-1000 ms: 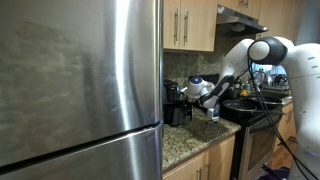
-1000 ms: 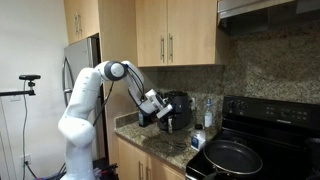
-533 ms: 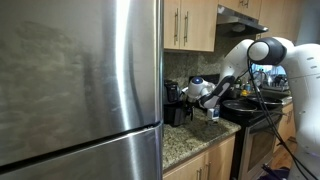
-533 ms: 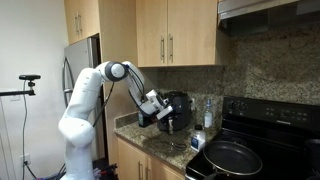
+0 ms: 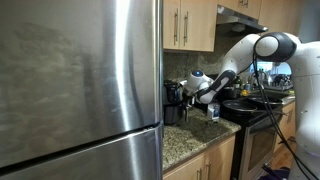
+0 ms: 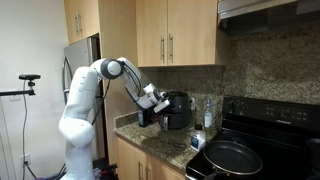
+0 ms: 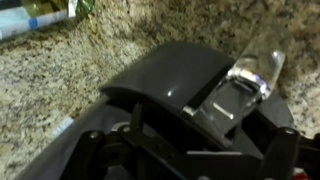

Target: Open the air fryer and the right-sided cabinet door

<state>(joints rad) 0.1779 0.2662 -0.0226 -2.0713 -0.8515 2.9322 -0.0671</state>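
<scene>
We judge the step in hand to be the opening of the air fryer [image 6: 178,110], which stands on the granite desk [image 6: 172,146] in the lower middle of the frame. To do it well, the pincer [image 6: 155,110] should take the drawer handle [image 7: 238,88] squarely from both sides. Then it should pull straight out along the desk, not upward, so that the body does not slide or tip.

In the wrist view the dark handle with its clear cover [image 7: 258,66] lies just above the pincer; whether they touch, we cannot tell. At the lower edge the pincer is dark and blurred, so we cannot tell how far it is open, and we see nothing held in it.

The right-sided cabinet door [image 6: 192,30] is at the upper middle, shut, with its bar handle [image 6: 170,45] on its left edge.
</scene>
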